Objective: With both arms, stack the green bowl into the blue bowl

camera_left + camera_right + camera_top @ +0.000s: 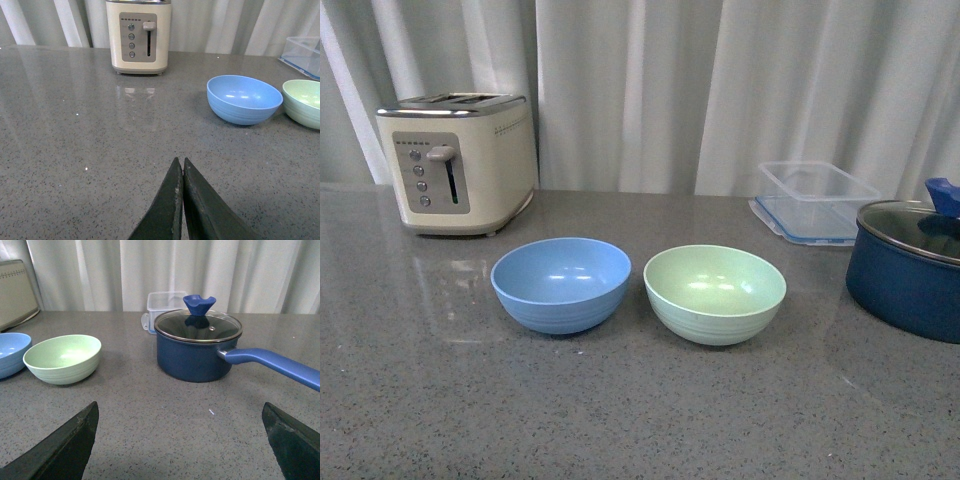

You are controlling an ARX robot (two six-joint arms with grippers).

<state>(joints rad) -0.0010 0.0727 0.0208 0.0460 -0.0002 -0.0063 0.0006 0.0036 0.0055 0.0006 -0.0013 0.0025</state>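
Note:
The green bowl (715, 293) and the blue bowl (561, 283) stand side by side, upright and empty, on the grey counter, blue on the left, a small gap between them. Neither arm shows in the front view. In the left wrist view my left gripper (181, 162) is shut and empty, low over bare counter, well short of the blue bowl (244, 99) and the green bowl (304, 102). In the right wrist view my right gripper (180, 412) is open wide and empty, with the green bowl (63, 358) and the blue bowl's edge (11, 354) ahead to one side.
A cream toaster (456, 162) stands at the back left. A dark navy pot with a glass lid (910, 268) is at the right, its long handle (272, 365) pointing off to the right, past my right gripper. A clear plastic container (815, 200) sits behind it. White curtains hang behind the counter.

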